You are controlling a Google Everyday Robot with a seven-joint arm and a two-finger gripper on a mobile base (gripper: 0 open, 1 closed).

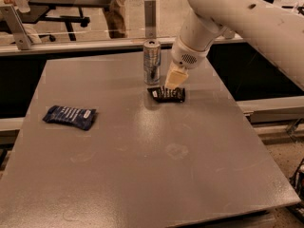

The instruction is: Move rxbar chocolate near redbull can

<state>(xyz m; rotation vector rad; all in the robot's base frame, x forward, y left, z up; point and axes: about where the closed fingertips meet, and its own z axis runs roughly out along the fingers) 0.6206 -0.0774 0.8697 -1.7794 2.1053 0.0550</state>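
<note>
The rxbar chocolate (167,94), a flat black wrapper with white lettering, lies flat on the grey table (142,175). It sits just in front and to the right of the redbull can (152,61), a slim silver-and-blue can standing upright. My gripper (174,80) hangs from the white arm just above the bar's back edge, to the right of the can. It is open, and the bar rests on the table free of it.
A dark blue wrapper (70,117) lies at the table's left side. A low rail with an upright post (150,12) runs along the back edge. The table's right edge drops to the floor (285,156).
</note>
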